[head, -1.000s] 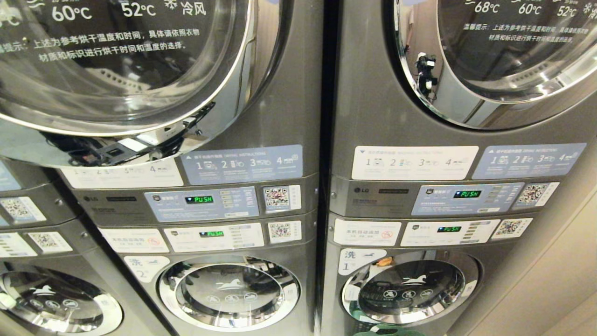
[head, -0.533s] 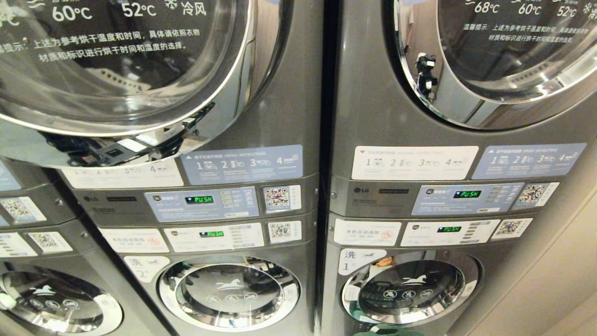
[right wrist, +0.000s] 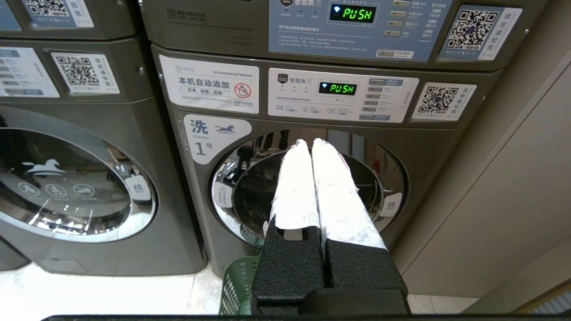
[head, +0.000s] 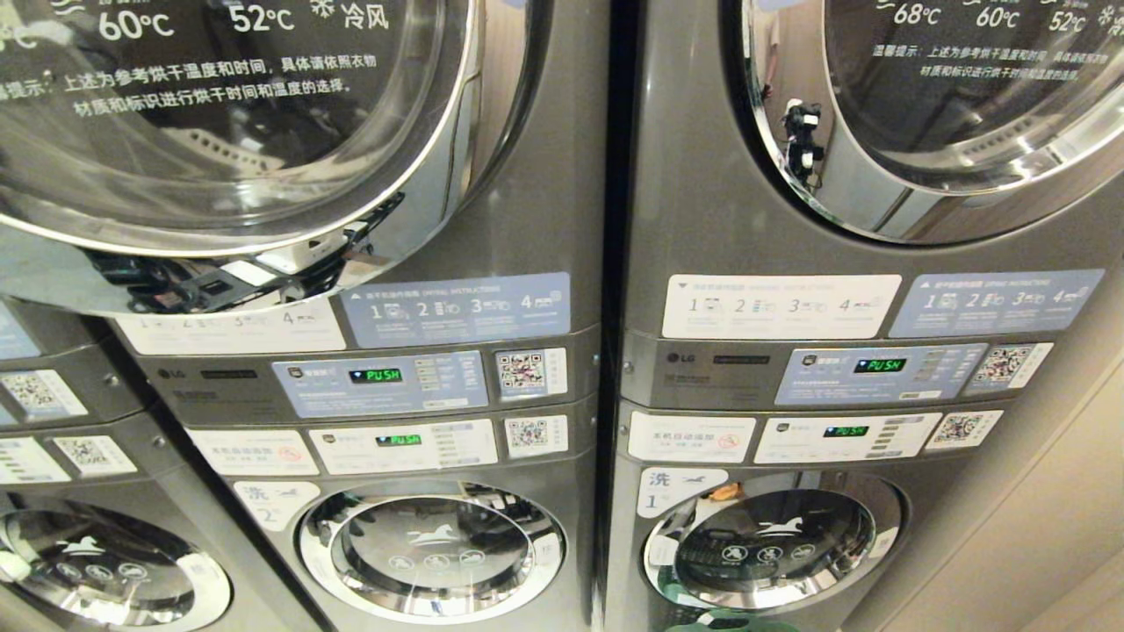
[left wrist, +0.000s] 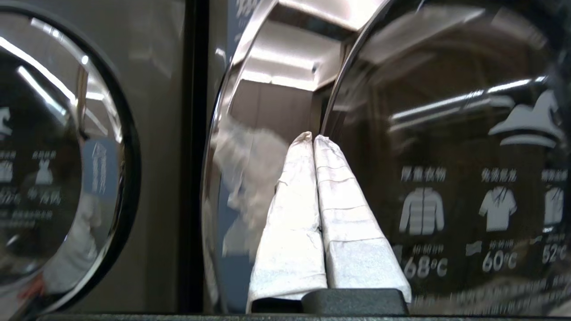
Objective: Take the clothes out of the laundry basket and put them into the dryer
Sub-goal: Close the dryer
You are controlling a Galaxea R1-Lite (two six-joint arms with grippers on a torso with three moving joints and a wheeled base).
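Up near the right-hand dryer door (left wrist: 446,147), our left end effector (left wrist: 313,139) hovers with its wrapped fingers (left wrist: 294,214) pressed together and nothing between them. Whether the tips touch the chrome rim (left wrist: 232,133) we cannot tell. That door stands ajar, unlike the neighbouring dryer door (head: 219,114) in the head view, where neither arm shows.

Our right end effector (right wrist: 311,143) hangs low, also closed and empty, pointing toward the washer door (right wrist: 308,191) marked with a one. Below it a corner of the green basket (right wrist: 236,285) stands on the floor (right wrist: 111,294) in front of that washer. We see no clothes: the basket's inside is out of view.

We judge the task near its end, with the open dryer door to be pushed shut. The risks from here follow from that. Closed fingers cannot grip the rim, so a push could slip off the smooth chrome and leave the door ajar. We cannot make out a handle in the left wrist view, and reflections on the glass could mislead our aim. A door swinging back outward might strike the left arm if it sits in the swing path.
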